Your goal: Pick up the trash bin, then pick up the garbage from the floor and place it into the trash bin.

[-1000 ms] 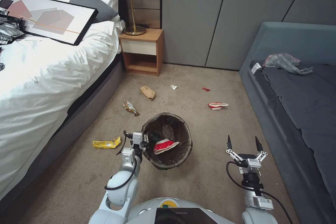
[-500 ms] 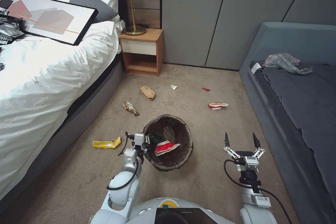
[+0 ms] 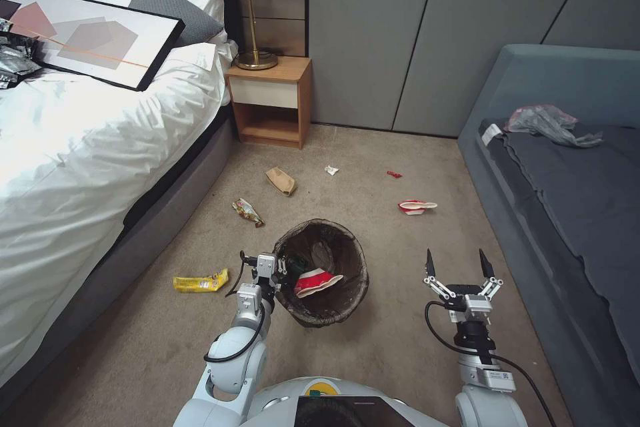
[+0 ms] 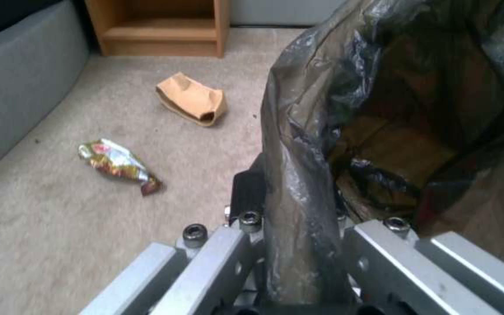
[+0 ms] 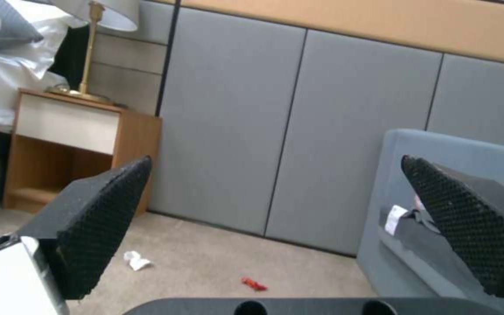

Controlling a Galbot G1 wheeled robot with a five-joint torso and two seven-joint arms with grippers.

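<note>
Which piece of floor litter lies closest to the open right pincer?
The crushed red-and-white paper cup, on the carpet ahead of the right pincer; the other litter lies farther away.

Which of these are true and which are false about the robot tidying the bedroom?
1. The left gripper is clamped on the rim of the round trash bin with the dark bag liner. True.
2. The right gripper is holding a crushed cup. False: its fingers are spread open and hold nothing.
3. A crushed red-and-white paper cup lies inside the bin. True.
4. The yellow snack wrapper lies on the bed. False: it lies on the carpet beside the bed.
5. The crumpled brown paper bag is in the bin. False: it lies on the carpet near the wooden nightstand.
</note>
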